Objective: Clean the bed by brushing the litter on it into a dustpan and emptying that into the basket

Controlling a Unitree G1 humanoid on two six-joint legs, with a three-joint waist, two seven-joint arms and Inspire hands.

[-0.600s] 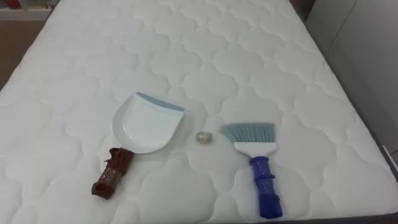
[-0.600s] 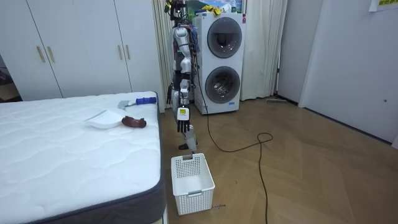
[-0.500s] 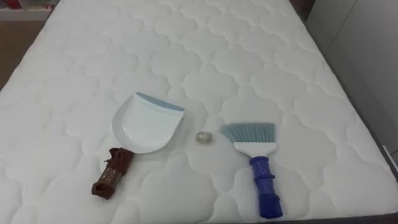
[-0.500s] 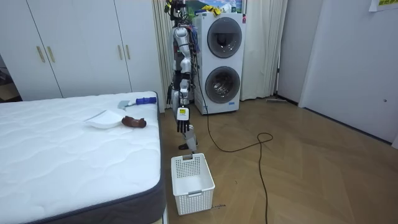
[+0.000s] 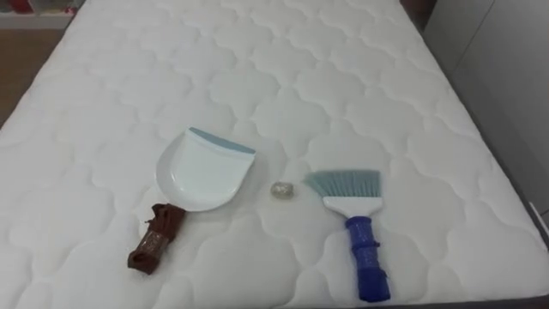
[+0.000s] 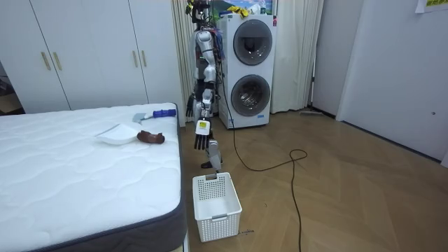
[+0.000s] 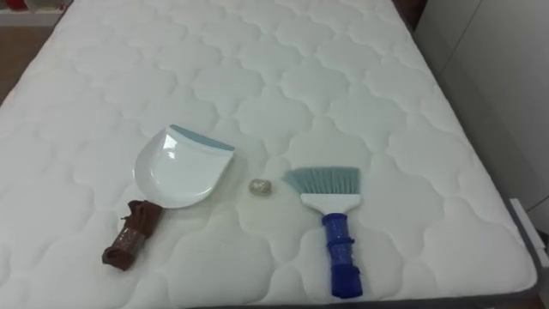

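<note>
The robot stands upright at the near edge of the bed [image 5: 300,69], with a stacked washer and dryer [image 6: 250,70] behind it. Both arms hang straight down at its sides. The left hand [image 6: 201,140] is by the bed's corner, fingers loose and pointing at the floor, holding nothing. The right hand [image 6: 189,106] is at the far side of the body, open and holding nothing. A white dustpan [image 5: 204,170] with a brown handle lies near the bed's near edge. The blue-handled brush [image 5: 352,206] lies to its right. A small crumpled scrap [image 5: 280,190] sits between them, touching neither. A white basket [image 6: 216,203] stands on the floor by the bed's corner.
</note>
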